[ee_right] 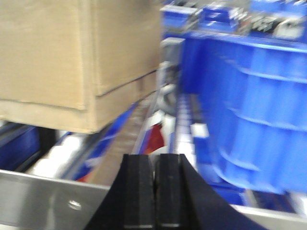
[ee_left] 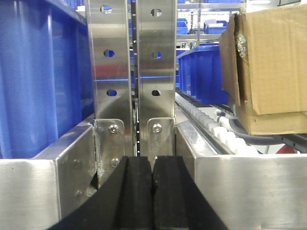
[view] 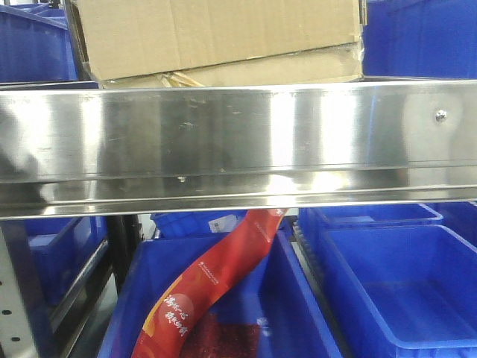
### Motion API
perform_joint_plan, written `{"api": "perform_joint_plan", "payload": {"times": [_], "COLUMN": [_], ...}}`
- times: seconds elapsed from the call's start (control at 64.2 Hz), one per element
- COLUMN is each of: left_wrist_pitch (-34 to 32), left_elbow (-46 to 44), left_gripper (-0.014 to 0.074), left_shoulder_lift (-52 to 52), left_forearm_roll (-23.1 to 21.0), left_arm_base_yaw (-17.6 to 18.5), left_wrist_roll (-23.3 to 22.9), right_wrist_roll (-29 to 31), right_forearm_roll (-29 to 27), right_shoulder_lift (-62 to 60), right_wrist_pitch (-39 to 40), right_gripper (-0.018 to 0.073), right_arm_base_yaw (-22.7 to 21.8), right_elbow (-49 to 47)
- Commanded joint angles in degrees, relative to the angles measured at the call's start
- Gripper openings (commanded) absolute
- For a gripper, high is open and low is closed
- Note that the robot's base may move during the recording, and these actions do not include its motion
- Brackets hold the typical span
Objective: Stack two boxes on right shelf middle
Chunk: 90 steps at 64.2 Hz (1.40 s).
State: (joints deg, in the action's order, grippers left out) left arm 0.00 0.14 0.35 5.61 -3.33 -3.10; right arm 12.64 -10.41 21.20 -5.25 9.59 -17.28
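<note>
Cardboard boxes (view: 216, 37) sat stacked at the shelf's front rail (view: 238, 142). Left claw (ee_left: 153, 191) and right claw (ee_right: 156, 191) were clenched, empty. Judged placed; retreat follows.

The left gripper (ee_left: 153, 191) has its two black fingers (ee_left: 136, 196) pressed together, nothing between them. The right gripper (ee_right: 154, 191) likewise shows its fingers (ee_right: 139, 191) closed flat against each other, empty, pointing straight ahead.
</note>
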Motion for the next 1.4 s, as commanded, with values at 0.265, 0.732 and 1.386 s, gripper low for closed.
{"api": "perform_joint_plan", "payload": {"times": [0.265, 0.732, 1.386], "left_wrist_pitch": [-1.3, -1.3, -1.3], "left_elbow": [-0.1, -0.1, -0.1], "left_gripper": [-0.0111, -0.0111, -0.0111], "left_shoulder_lift": [-0.3, -0.3, -0.3], "left_forearm_roll": [0.2, 0.2, 0.2], "left_arm_base_yaw": [-0.1, -0.1, -0.1], "left_wrist_roll": [0.1, 0.1, 0.1], "right_wrist_roll": [-5.1, -5.1, -5.1], "right_forearm_roll": [2.4, 6.7, 6.7], "right_shoulder_lift": [-18.5, -21.2, -21.2], "right_wrist_pitch": [1.9, -1.5, 2.8], "right_gripper": [-0.0162, -0.0162, -0.0162], "right_arm_base_yaw": [-5.5, -5.6, -5.6], "right_elbow": [16.5, 17.3, 17.3]}}
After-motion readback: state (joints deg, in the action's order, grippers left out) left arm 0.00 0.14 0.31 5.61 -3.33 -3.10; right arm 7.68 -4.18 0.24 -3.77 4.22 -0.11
